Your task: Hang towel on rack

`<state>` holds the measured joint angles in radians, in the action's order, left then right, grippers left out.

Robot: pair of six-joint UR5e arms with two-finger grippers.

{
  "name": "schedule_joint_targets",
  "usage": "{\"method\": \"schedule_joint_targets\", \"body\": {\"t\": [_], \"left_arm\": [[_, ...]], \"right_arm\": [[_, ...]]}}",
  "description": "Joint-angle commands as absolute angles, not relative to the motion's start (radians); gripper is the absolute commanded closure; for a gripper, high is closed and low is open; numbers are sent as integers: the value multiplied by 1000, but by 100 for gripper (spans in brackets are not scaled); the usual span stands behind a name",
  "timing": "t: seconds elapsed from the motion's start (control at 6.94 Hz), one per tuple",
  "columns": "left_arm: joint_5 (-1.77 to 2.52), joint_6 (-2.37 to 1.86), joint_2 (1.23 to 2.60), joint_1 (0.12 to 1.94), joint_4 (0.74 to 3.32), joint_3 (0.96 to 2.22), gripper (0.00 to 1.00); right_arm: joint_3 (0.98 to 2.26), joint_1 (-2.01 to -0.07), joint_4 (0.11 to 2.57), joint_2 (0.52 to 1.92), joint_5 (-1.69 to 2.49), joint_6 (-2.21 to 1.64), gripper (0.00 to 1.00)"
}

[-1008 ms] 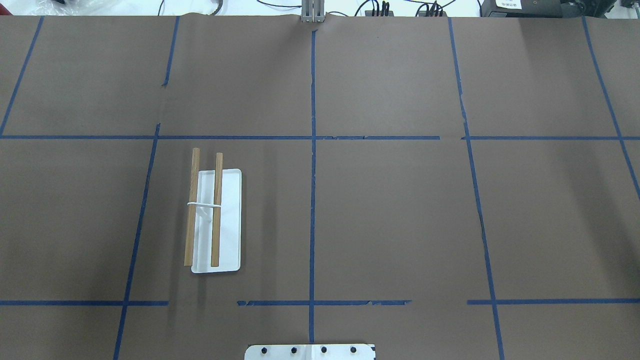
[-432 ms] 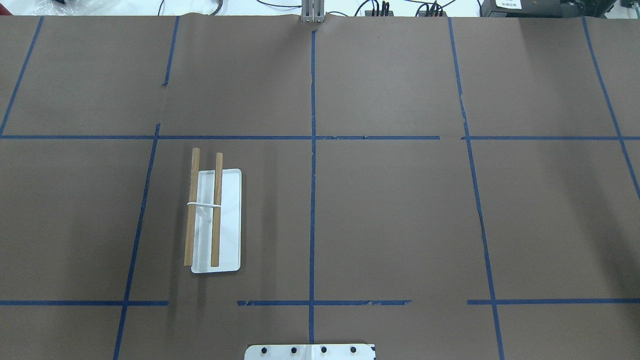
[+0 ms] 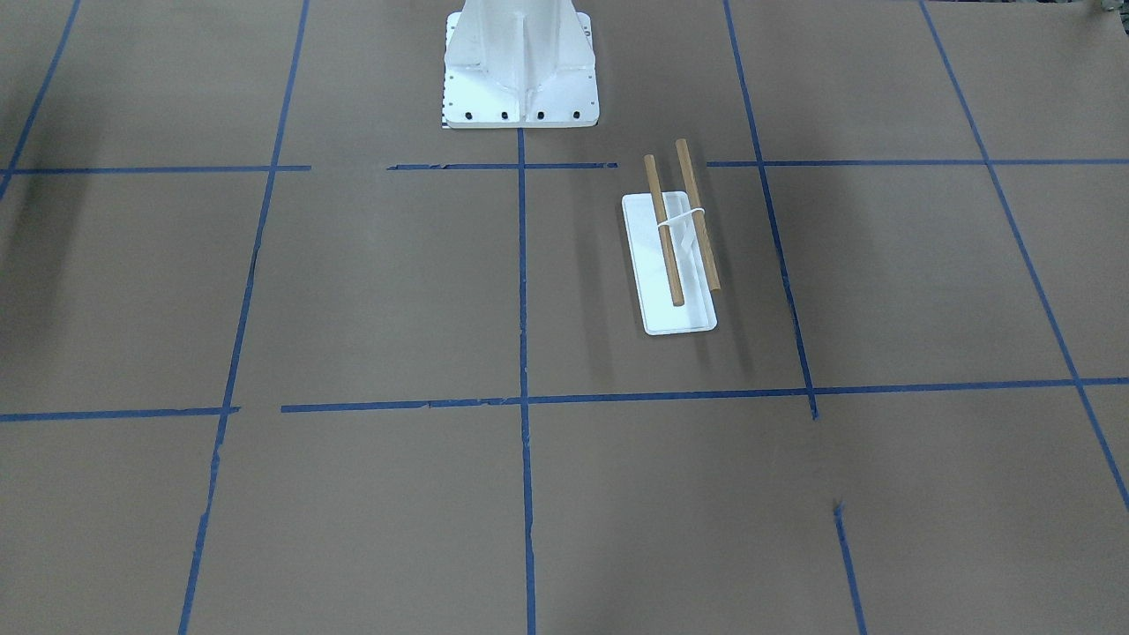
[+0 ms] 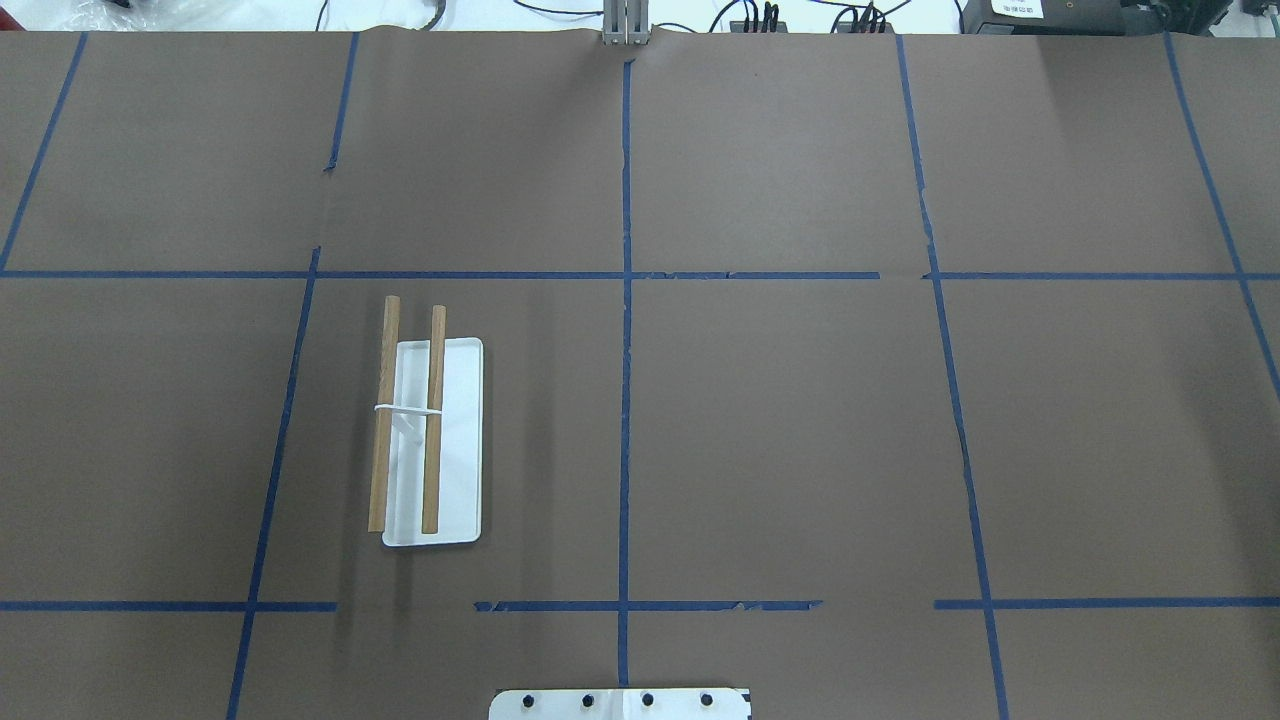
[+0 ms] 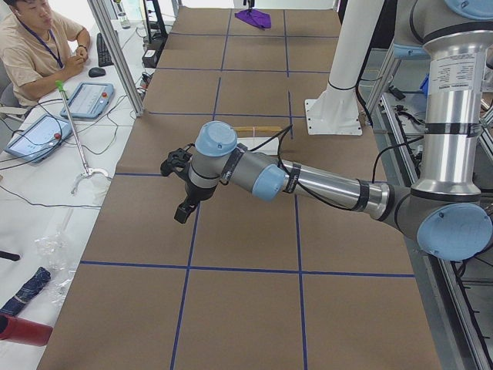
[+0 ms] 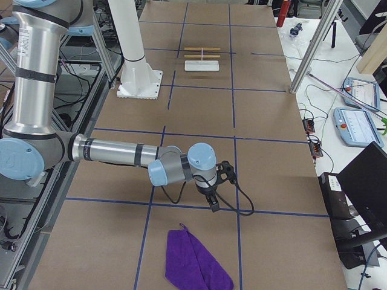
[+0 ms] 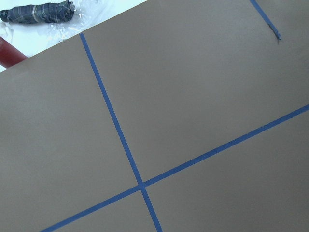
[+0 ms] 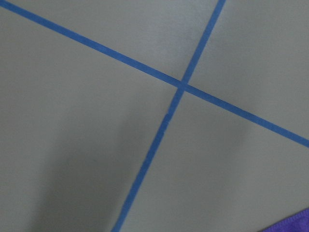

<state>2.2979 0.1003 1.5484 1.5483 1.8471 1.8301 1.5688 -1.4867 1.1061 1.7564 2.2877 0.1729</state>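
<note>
The rack is a white base (image 4: 455,440) with two wooden rods (image 4: 433,420) on a white bracket, standing on the table's left half; it also shows in the front view (image 3: 675,265) and far off in the right view (image 6: 202,60). The purple towel (image 6: 196,266) lies crumpled flat at the table's right end, with one edge in the right wrist view (image 8: 295,224) and far away in the left view (image 5: 253,17). My right gripper (image 6: 212,203) hovers just beyond the towel. My left gripper (image 5: 185,210) hovers over bare table near the left end. Both are open.
The robot's white pedestal (image 3: 520,70) stands at the table's near middle edge. Blue tape lines cross the brown table cover (image 4: 800,420). An operator (image 5: 31,38) sits beyond the far long edge. A dark bundle (image 7: 36,12) and a red object (image 7: 7,54) lie off the far long edge, near its left corner.
</note>
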Motion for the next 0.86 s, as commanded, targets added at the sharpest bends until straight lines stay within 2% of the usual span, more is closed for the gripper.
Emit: {"method": "schedule_joint_targets", "body": {"t": [0.0, 0.14, 0.58, 0.72], "left_arm": [[2299, 101, 1549, 1549, 1859, 1830, 0], [2299, 101, 1549, 1549, 1861, 1835, 0], [2299, 103, 1551, 1549, 1862, 1841, 0], [2299, 103, 1552, 1548, 1862, 1841, 0]], "right_arm": [[1326, -1479, 828, 1764, 2258, 176, 2], [1298, -1435, 796, 1776, 2214, 176, 7], [1261, -1379, 728, 1834, 2203, 204, 8], [1261, -1376, 704, 1859, 2203, 206, 20]]}}
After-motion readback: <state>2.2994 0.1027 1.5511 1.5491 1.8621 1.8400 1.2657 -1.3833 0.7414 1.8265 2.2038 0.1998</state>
